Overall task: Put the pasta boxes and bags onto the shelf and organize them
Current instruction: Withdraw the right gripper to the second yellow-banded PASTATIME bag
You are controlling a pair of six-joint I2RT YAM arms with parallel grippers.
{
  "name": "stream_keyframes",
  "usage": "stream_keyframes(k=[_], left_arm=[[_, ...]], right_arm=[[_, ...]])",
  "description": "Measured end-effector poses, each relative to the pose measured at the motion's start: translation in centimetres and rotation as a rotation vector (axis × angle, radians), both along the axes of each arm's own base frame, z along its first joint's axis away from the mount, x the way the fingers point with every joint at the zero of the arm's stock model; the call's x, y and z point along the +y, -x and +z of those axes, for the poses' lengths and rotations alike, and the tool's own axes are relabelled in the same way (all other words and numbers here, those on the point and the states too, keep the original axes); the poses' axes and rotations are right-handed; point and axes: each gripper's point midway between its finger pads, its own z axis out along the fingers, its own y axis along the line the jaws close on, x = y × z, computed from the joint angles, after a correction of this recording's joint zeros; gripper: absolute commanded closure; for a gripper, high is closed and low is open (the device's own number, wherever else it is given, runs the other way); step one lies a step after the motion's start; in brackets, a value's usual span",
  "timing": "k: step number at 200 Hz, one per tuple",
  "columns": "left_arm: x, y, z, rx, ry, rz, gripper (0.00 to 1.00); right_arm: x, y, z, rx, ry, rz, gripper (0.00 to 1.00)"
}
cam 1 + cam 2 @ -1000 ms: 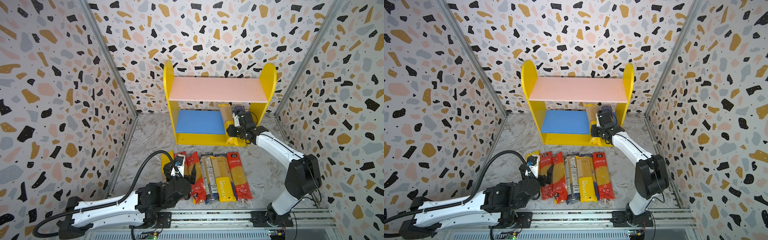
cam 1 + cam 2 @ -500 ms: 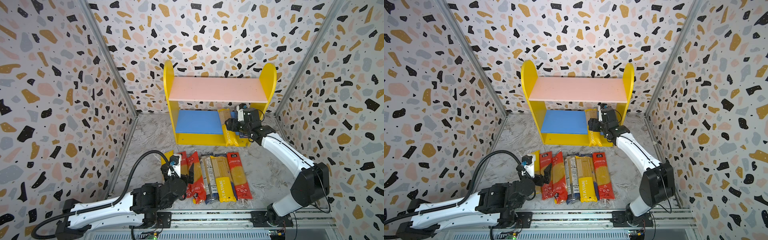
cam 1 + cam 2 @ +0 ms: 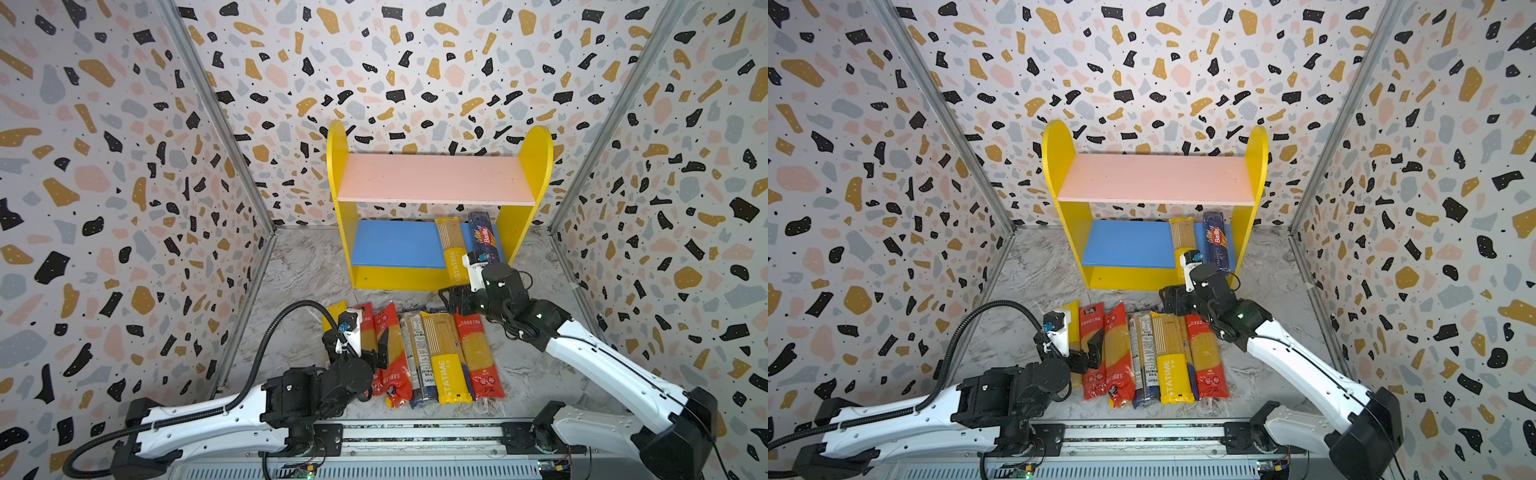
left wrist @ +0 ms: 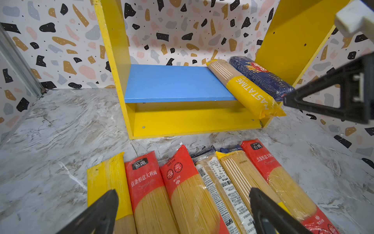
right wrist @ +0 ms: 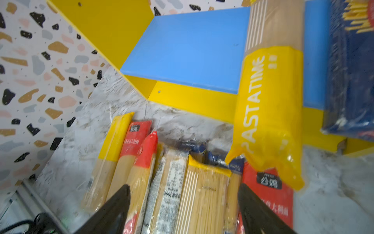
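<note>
On the left, our left gripper (image 4: 182, 195) hangs wide open and empty over the row of packs (image 3: 415, 353) on the marbled table (image 3: 299, 266). These are long, narrow bags in glossy, crinkly film, lying side by side and touching, with pale stiff strands showing through. We judge the step in hand is the next pick. We should close across one pack's narrow width near its middle, where it will sag least, and squeeze gently, since the film looks slippery and the strands brittle. Further right, the shelf (image 3: 334, 174) has smooth painted boards. Its blue lower board (image 3: 395, 243) is bare on the left, with a yellow pack (image 3: 451, 245) overhanging the front edge and a dark blue pack (image 3: 482, 237) just beside it. Our right gripper (image 5: 184, 189) is open too, holding nothing, above the row's far ends.
</note>
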Motion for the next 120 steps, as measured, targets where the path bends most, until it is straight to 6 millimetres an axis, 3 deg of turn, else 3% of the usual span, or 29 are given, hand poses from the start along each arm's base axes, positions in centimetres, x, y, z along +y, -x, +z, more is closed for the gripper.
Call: stream_keyframes(k=[23, 66, 80, 120], left_arm=[[-0.1, 0.0, -0.1, 0.009, 0.012, 0.000, 0.01], [-0.1, 0.2, -0.8, 0.028, 0.031, -0.001, 0.01], [0.0, 0.2, -0.9, 0.031, 0.034, 0.000, 0.01], [0.1, 0.2, -1.0, 0.035, 0.044, 0.005, 0.01]], right_arm=[[0.7, 3.6, -2.4, 0.049, 0.001, 0.056, 0.16], [0.5, 8.8, -10.2, 0.217, 0.107, 0.106, 0.15], [0.3, 10.1, -11.9, 0.259, 0.131, 0.112, 0.10], [-0.6, 12.2, -15.4, 0.341, 0.153, 0.094, 0.10]])
